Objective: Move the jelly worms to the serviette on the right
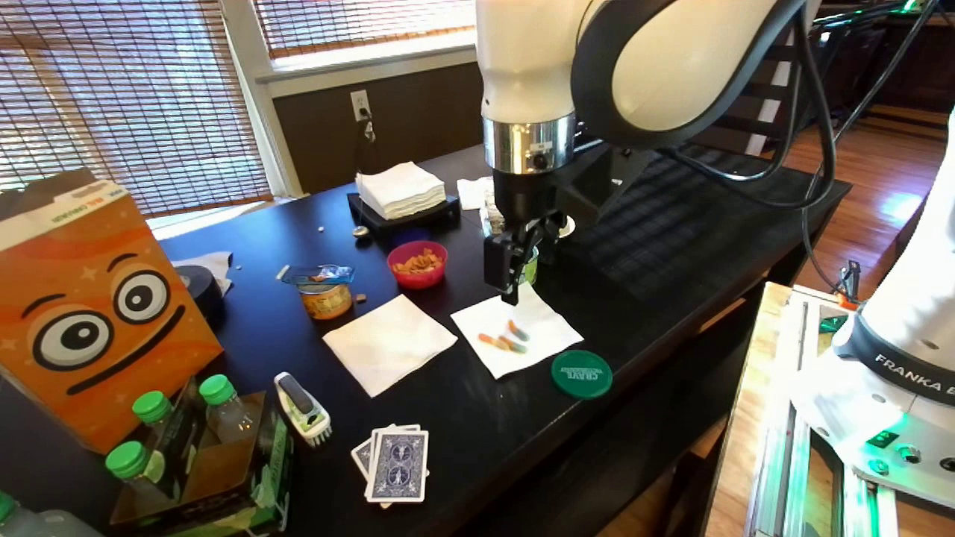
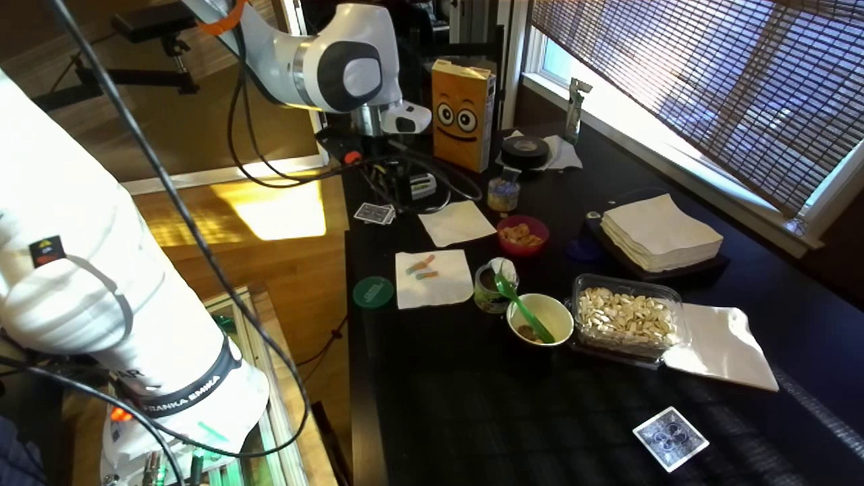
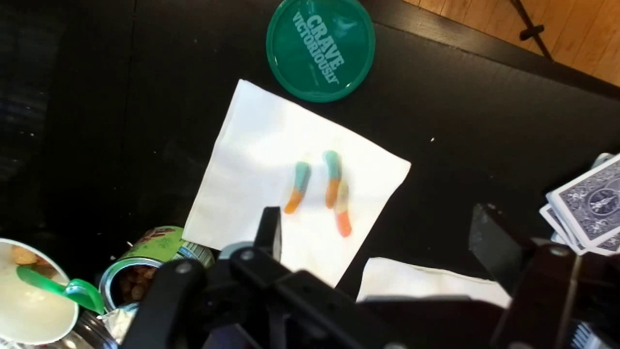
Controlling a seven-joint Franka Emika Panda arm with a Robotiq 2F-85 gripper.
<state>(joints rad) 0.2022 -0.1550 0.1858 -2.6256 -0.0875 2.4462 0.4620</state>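
Observation:
Three small jelly worms [image 3: 298, 187], orange with blue-green or pale ends, lie on a square white serviette [image 3: 242, 194]; two of them touch. Both exterior views show these jelly worms [image 1: 500, 341] [image 2: 426, 275] on that serviette [image 1: 545, 328] [image 2: 445, 290]. A bare napkin [image 1: 388, 343] [image 2: 459, 223], creamier in tone, lies beside it; only part of this napkin [image 3: 426, 283] shows past the gripper in the wrist view. My gripper [image 3: 375, 213] hangs above the table, its fingers wide apart with nothing between them. One finger [image 3: 269, 228] overlaps the worms' serviette in that view.
A green lid [image 1: 582, 374] lies close to the worms' serviette. Near its opposite side stand an open can [image 2: 487, 293] and a white bowl [image 2: 563, 317] with a green spoon. Playing cards [image 1: 399, 466], a red bowl [image 1: 418, 277] and a cleaning brush [image 1: 302, 406] surround the bare napkin.

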